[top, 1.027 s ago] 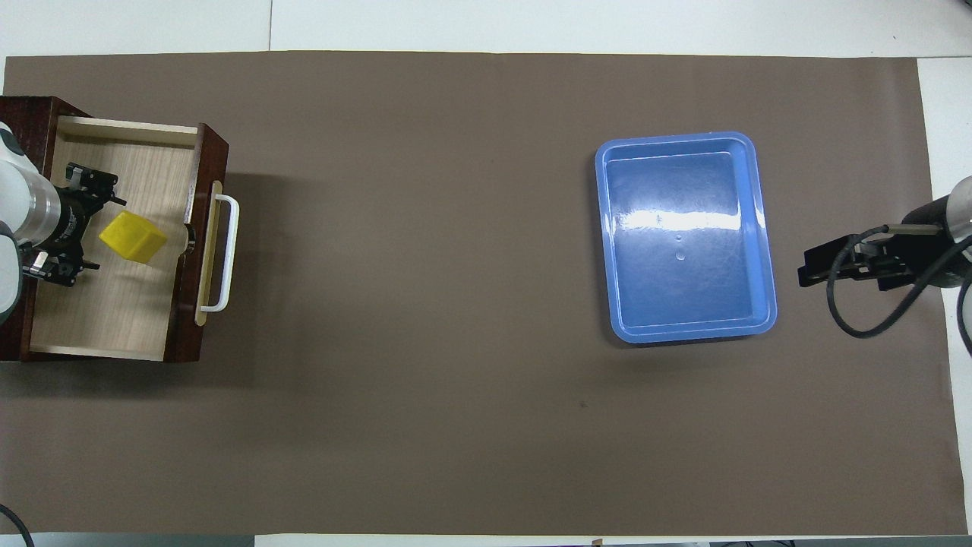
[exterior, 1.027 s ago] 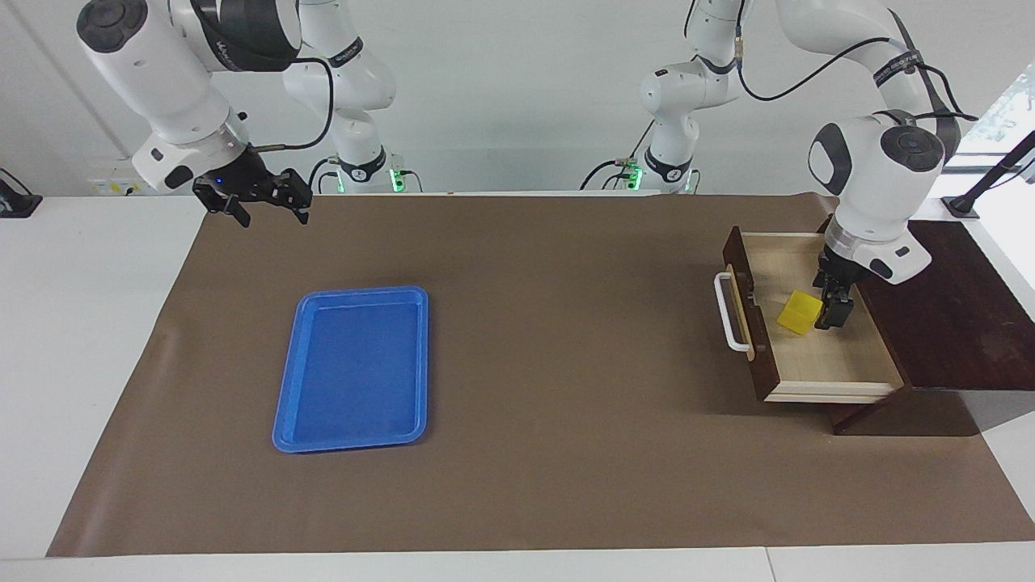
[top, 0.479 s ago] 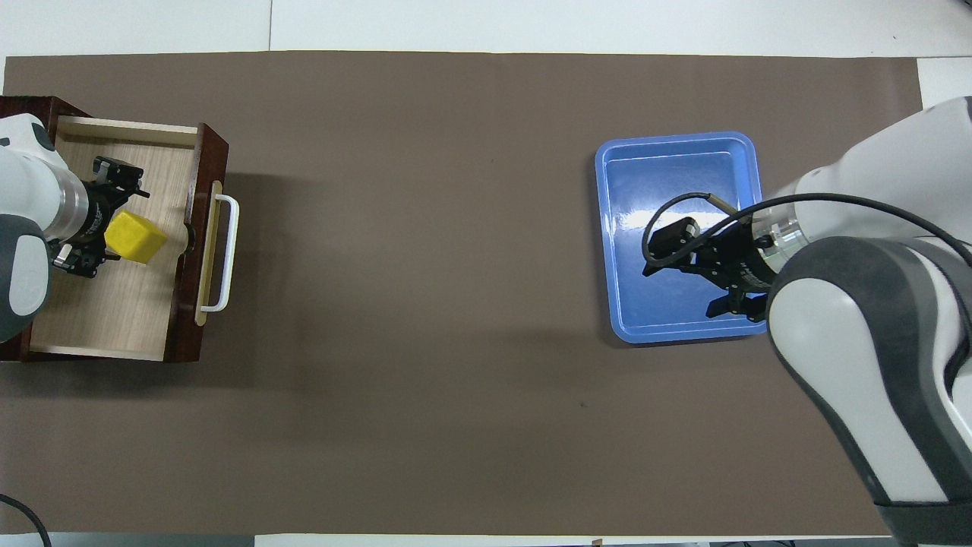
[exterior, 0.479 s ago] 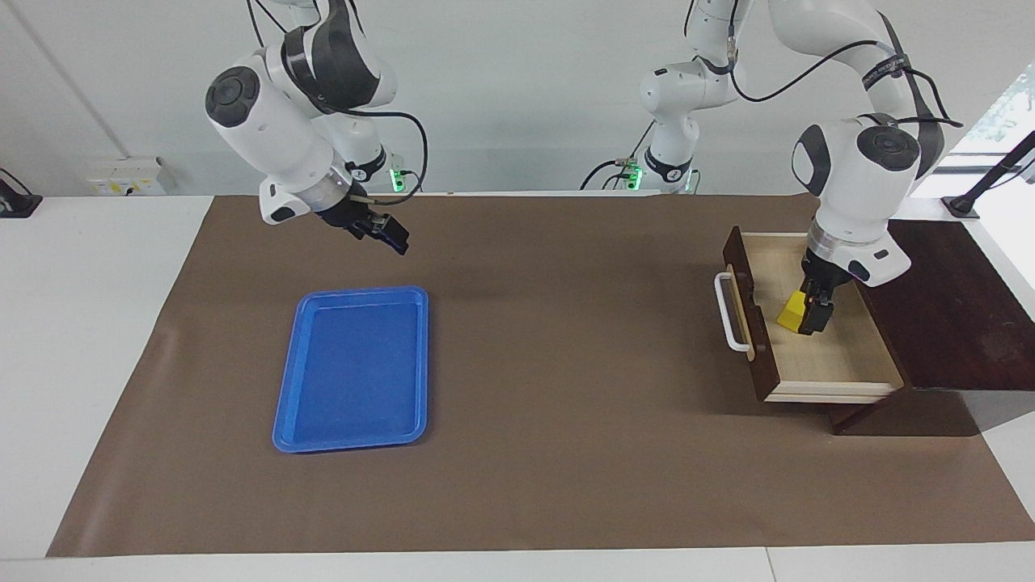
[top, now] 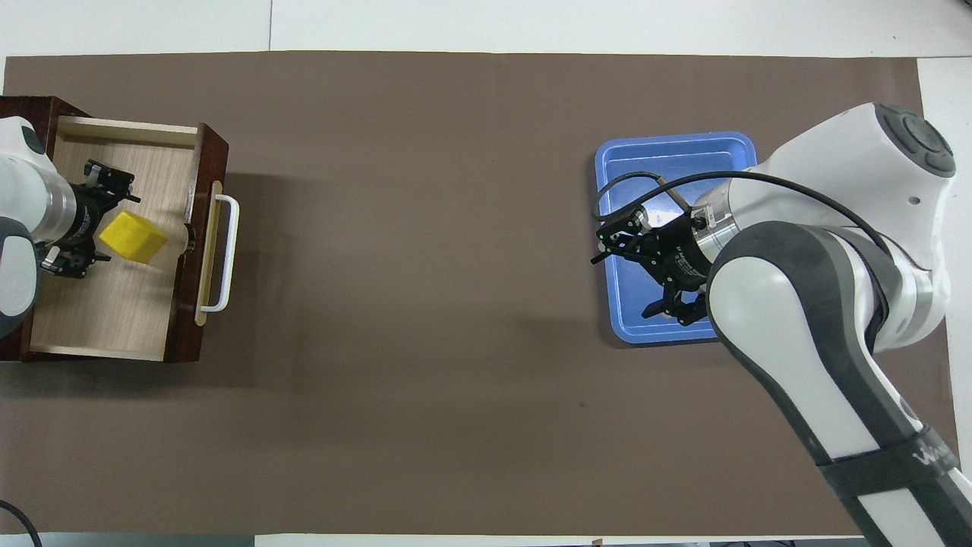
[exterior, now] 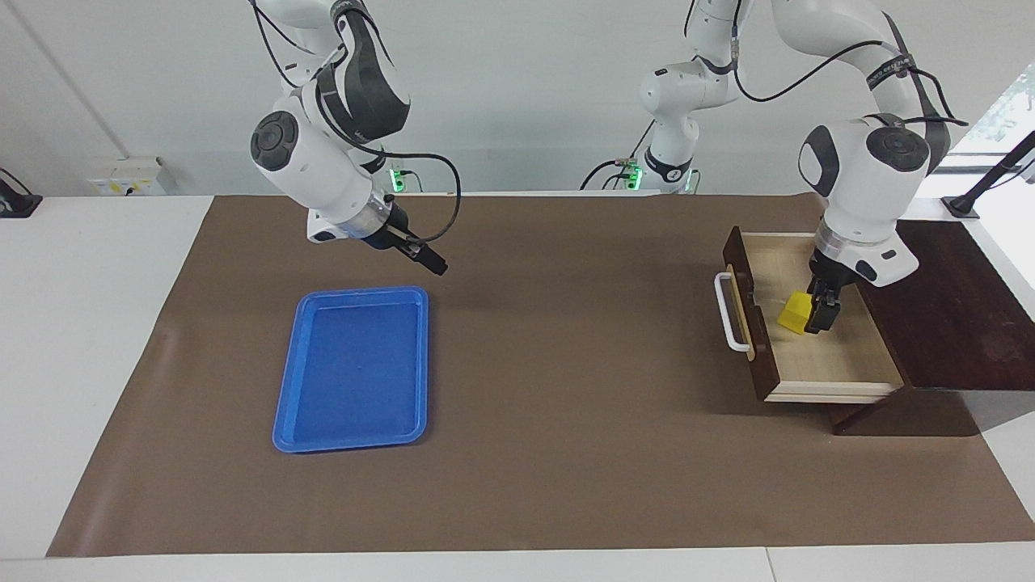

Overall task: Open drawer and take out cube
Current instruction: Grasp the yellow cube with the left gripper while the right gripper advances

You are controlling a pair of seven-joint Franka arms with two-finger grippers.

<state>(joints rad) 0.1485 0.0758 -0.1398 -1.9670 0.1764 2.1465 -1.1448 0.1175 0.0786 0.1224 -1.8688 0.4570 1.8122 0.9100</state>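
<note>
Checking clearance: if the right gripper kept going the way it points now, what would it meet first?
Probably bare brown mat beside the blue tray; the right gripper slants downward, though depth is unclear.

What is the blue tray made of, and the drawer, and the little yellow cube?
The blue tray looks like glossy moulded plastic: light glares off it from overhead. The drawer looks wooden: dark brown polished front, pale grained floor, with a smooth white handle, maybe plastic or painted metal. The yellow cube is plain and matte, possibly plastic or foam; hard to tell.

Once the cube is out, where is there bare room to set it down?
The wide brown mat between the drawer and the blue tray is bare. The tray's floor is free too, though the right gripper hangs by its corner.
</note>
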